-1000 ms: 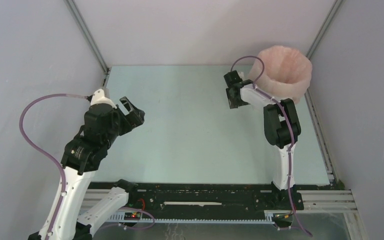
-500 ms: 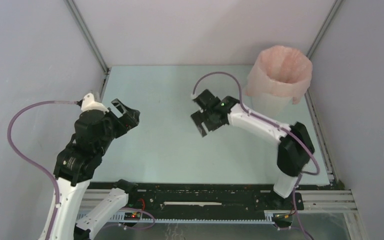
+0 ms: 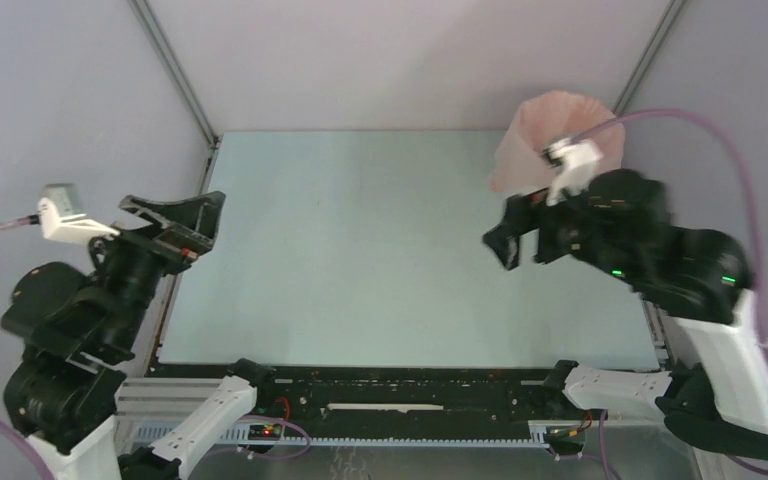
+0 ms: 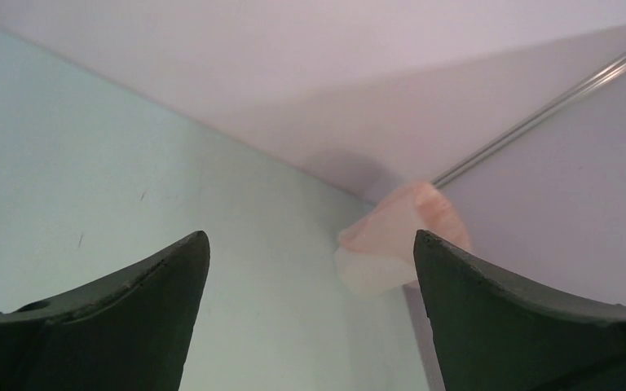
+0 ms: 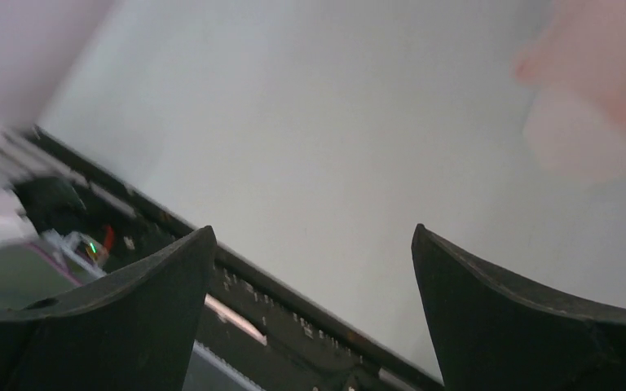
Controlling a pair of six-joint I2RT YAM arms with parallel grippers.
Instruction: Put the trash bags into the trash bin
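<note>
Both jaws have risen, right near the bin (image 4: 372, 275), left well apart from it, each spread wide, empty; bag (image 3: 535, 125) drapes its rim.

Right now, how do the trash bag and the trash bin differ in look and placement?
The trash bag is pale pink; the trash bin is white. The trash bag covers the rim and upper wall; the trash bin shows only its bare lower wall beneath. Both sit at the far right corner of the table.
</note>
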